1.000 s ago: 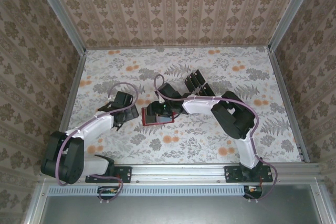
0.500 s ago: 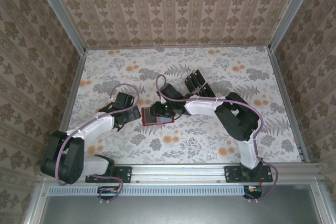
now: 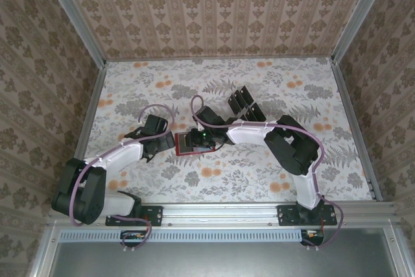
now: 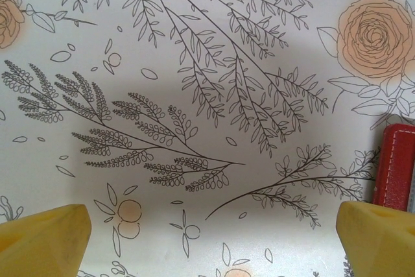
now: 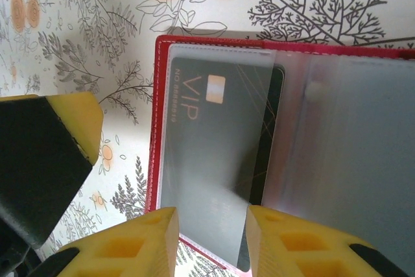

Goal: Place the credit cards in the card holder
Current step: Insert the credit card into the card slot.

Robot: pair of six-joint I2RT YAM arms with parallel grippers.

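Observation:
The card holder (image 5: 157, 160) is a red wallet lying open on the floral table, seen in the top view (image 3: 185, 149) between the two arms. A dark credit card (image 5: 207, 141) marked VIP lies inside its left clear sleeve. My right gripper (image 5: 213, 241) hovers right over that sleeve. Its yellow fingers (image 5: 130, 244) stand a narrow gap apart, and the card shows through the gap. My left gripper (image 4: 214, 244) is wide open just left of the wallet, whose red edge (image 4: 395, 167) shows beside its right fingertip (image 4: 379, 235).
A slotted rack (image 3: 243, 103) with dark cards stands behind the wallet, close to the right forearm. Patterned walls close in the table on three sides. The left arm (image 3: 123, 154) lies low across the near left of the table.
The right gripper's fingers have narrowed over the wallet and its wrist has shifted slightly. The left gripper has edged a little closer to the wallet's left edge.

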